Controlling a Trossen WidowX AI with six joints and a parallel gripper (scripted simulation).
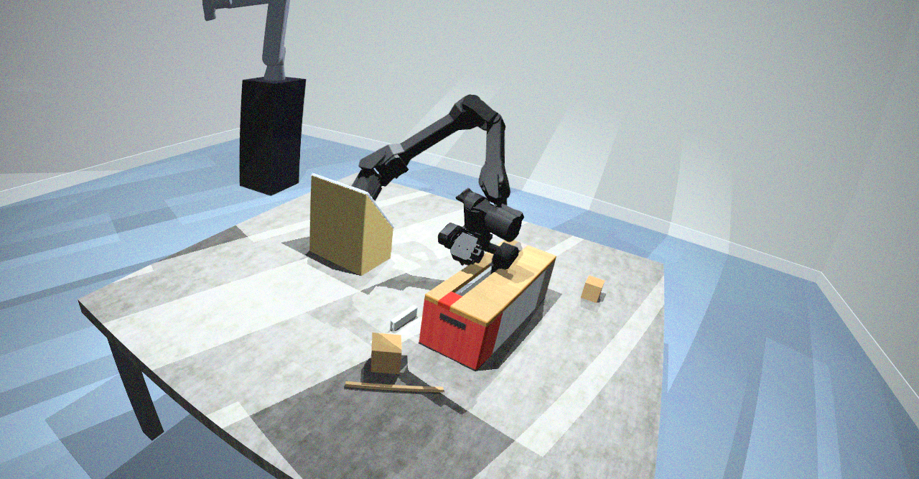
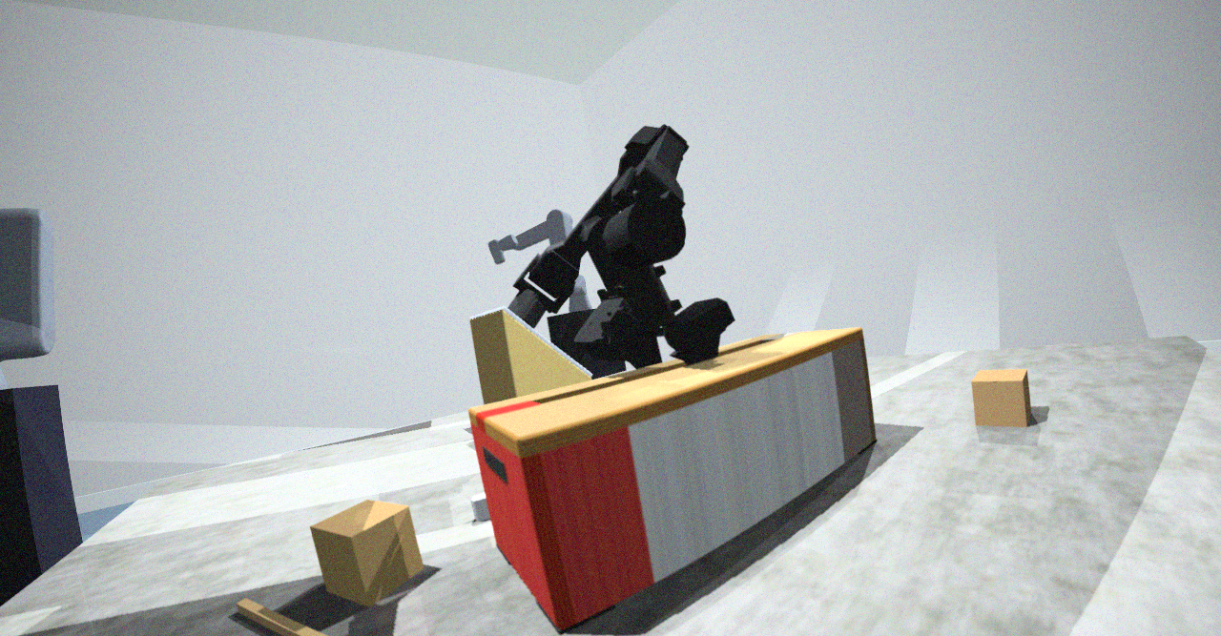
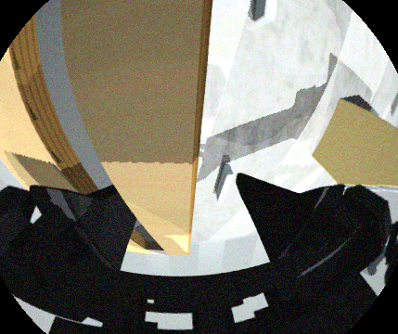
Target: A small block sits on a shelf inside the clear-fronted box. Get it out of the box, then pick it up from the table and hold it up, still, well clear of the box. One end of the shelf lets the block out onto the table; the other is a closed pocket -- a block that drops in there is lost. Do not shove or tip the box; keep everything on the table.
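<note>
The box (image 1: 453, 342) (image 2: 725, 470) (image 3: 134, 97) stands upright, with a red end, grey back panel and wooden top. A long slot (image 1: 474, 281) (image 3: 70, 99) runs along the top. My gripper (image 1: 483, 256) (image 2: 652, 340) (image 3: 193, 177) is open with nothing between its fingers' pads. It straddles the narrow strip of the box top: one finger is at the slot, the other is beyond the box's far side in the top view. How deep the slot-side fingertip reaches is hidden. The small block, the shelf and the clear front are not visible in these views.
One wooden cube (image 1: 385, 352) (image 2: 366, 551) and a thin stick (image 1: 393, 387) (image 2: 277, 619) lie near the red end. Another cube (image 1: 592, 288) (image 2: 1001, 398) is behind the grey panel. A white bar (image 1: 403, 318) lies beside the box. A tan wedge (image 1: 337, 225) (image 2: 528, 359) (image 3: 370, 144) stands near the arm's base.
</note>
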